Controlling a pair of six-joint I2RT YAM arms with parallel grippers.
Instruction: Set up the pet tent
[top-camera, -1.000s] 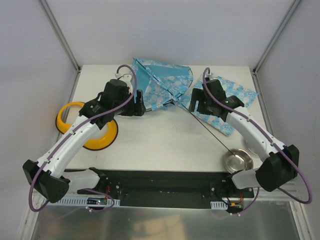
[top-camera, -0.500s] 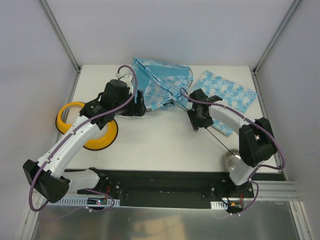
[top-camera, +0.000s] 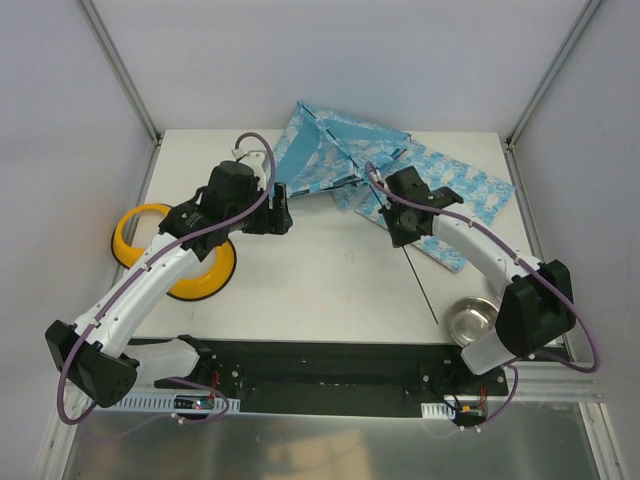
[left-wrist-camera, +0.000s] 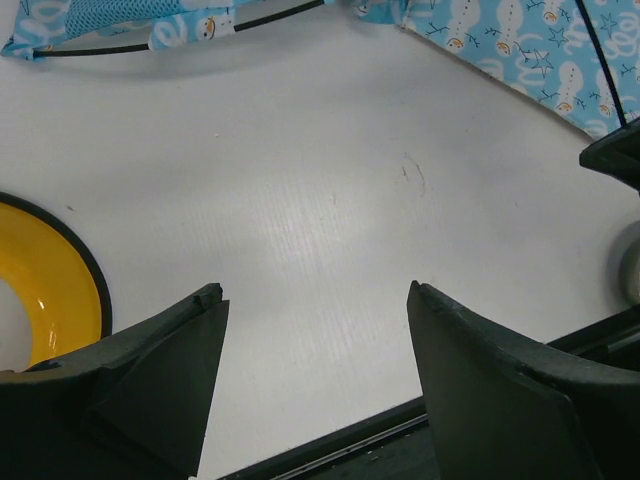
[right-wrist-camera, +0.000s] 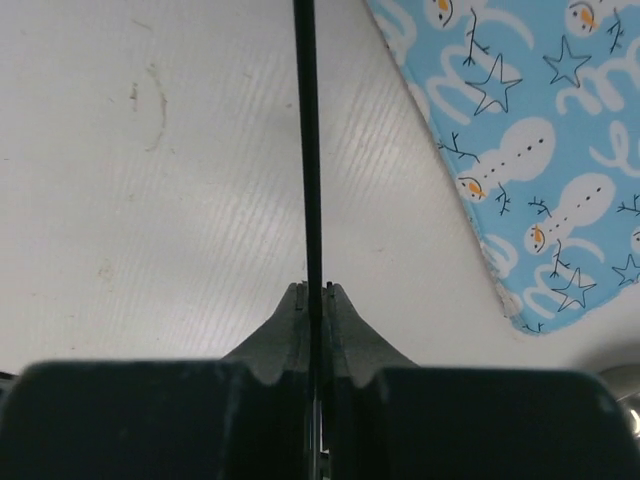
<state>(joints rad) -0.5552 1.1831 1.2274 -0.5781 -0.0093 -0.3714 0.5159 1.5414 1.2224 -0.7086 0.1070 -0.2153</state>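
Observation:
The pet tent (top-camera: 335, 150) lies partly folded at the back middle of the table, light blue with white print and dark trim. A strip of it shows at the top left of the left wrist view (left-wrist-camera: 130, 20). One thin black pole (top-camera: 420, 285) runs out from it toward the near right. My right gripper (top-camera: 403, 240) is shut on this pole (right-wrist-camera: 308, 150), which passes straight between the closed fingers (right-wrist-camera: 312, 290). My left gripper (top-camera: 283, 207) hangs open just left of the tent, over bare table, with nothing between its fingers (left-wrist-camera: 312, 293).
A flat blue printed mat (top-camera: 470, 190) lies at the back right, under the right arm, and its corner shows in the right wrist view (right-wrist-camera: 530, 130). The yellow double bowl (top-camera: 140, 235) sits at the left. A steel bowl (top-camera: 472, 318) stands near the front right.
My right gripper swung in over the pole and shut on it. The tent shifted back and right, and the pole's free end slid left off the steel bowl. The left arm stayed put.

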